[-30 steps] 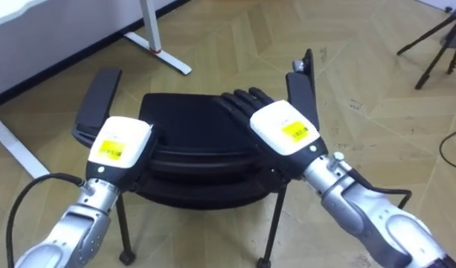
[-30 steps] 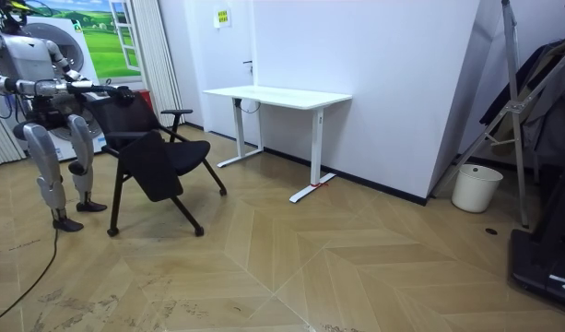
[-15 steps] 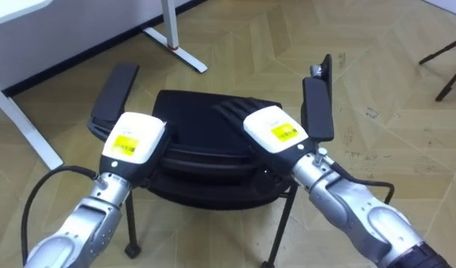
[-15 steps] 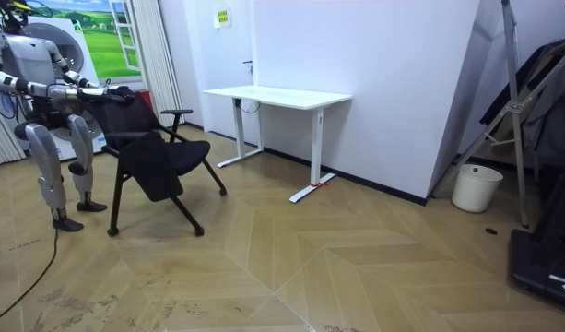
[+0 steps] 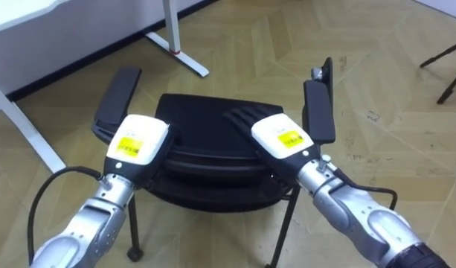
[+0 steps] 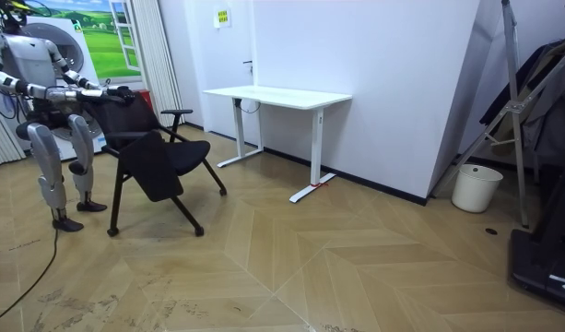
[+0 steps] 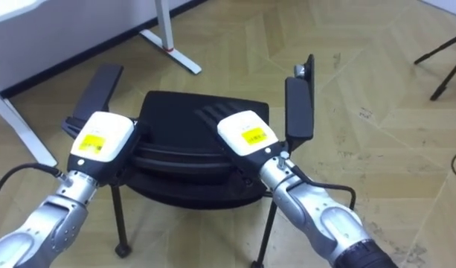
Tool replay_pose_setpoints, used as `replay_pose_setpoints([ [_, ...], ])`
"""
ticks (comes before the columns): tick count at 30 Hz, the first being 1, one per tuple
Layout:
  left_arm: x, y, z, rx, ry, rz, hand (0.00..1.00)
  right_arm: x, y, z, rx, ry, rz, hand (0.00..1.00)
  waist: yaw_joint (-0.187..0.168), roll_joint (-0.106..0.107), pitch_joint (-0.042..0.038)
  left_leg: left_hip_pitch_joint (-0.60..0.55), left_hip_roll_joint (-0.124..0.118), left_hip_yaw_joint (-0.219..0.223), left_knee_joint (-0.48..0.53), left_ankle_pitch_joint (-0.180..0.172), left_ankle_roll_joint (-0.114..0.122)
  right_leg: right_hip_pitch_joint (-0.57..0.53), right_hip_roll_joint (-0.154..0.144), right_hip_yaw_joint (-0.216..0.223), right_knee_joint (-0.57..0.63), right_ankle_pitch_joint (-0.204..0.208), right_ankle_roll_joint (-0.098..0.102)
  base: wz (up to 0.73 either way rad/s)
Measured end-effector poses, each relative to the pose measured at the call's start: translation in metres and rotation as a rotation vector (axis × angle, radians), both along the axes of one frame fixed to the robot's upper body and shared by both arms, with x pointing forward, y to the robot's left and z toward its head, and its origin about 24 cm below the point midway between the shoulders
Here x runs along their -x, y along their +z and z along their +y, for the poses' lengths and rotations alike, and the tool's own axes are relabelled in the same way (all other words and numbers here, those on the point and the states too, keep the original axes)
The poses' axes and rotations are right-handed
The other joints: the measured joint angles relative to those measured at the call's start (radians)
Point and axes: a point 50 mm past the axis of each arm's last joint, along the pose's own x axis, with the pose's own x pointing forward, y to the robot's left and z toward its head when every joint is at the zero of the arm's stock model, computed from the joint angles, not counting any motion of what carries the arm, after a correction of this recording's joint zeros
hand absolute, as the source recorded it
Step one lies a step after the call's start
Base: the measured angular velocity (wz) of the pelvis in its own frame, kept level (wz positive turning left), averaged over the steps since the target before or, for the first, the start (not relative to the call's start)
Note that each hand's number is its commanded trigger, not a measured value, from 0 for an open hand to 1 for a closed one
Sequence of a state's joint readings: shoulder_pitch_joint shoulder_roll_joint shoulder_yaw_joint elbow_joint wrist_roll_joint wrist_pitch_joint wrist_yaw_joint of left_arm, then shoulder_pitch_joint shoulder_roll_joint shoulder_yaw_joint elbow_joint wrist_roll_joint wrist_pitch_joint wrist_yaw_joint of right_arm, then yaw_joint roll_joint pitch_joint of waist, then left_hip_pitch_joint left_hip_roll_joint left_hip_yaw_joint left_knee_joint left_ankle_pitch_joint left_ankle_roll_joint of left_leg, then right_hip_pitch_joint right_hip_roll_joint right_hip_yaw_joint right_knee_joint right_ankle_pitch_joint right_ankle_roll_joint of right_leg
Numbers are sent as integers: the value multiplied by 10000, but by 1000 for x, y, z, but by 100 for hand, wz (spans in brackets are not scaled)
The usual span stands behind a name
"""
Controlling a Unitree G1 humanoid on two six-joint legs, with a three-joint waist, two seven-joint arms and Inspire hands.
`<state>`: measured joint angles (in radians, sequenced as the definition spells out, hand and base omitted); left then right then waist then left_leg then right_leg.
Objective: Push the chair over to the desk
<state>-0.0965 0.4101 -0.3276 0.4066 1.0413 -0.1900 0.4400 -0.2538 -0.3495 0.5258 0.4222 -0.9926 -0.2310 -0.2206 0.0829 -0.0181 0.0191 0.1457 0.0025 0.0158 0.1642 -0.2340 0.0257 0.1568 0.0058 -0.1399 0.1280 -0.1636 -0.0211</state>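
A black chair (image 5: 205,112) with two armrests stands right in front of me, its seat facing away; in the room view the chair (image 6: 158,152) is at the left, with the robot standing behind it. Both hands rest on the top of the backrest (image 5: 205,160). My right hand (image 5: 281,136) lies flat there, its fingers (image 5: 239,117) stretched straight over the edge toward the seat. My left hand (image 5: 137,140) sits on the backrest's left end, near the left armrest (image 5: 117,97). The right armrest (image 5: 318,112) is just beyond my right hand.
A white desk (image 6: 277,96) stands ahead by the wall; its foot (image 5: 179,53) and a leg (image 5: 23,123) lie close to the chair. A tripod leg (image 5: 443,56) shows far right. A white bin (image 6: 476,187) and a rack stand at the room view's right. Wooden floor lies between.
The eye view has shifted a little left. Both hands stay on the backrest, and in the room view the chair stands where it was.
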Motion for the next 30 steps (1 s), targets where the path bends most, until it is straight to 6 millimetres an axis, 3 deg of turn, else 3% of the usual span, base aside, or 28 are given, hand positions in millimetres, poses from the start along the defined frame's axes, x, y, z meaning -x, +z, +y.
replay_pose_setpoints([
  [1,0,-1,0,22,-2,27,100,0,-2,-1,34,20,-59,59,0,9,-13,25,-28,-10,-1,0,0,60,-23,3,-55,-3,5,0],
  [2,0,-1,0,33,-9,20,100,1,-2,-2,49,29,-123,100,-3,-1,-18,28,-44,-13,-3,0,1,81,-32,5,-96,-3,5,0],
  [15,-1,-6,-2,-29,-166,313,100,10,-19,-11,-30,118,-594,100,-127,-47,-64,223,-148,-31,12,0,2,352,-69,8,-127,-15,25,3],
  [30,0,-8,-5,59,-282,396,100,11,-23,-14,153,32,-1132,100,-149,47,-125,253,-147,-111,8,1,2,359,-88,9,-125,-20,34,0],
])
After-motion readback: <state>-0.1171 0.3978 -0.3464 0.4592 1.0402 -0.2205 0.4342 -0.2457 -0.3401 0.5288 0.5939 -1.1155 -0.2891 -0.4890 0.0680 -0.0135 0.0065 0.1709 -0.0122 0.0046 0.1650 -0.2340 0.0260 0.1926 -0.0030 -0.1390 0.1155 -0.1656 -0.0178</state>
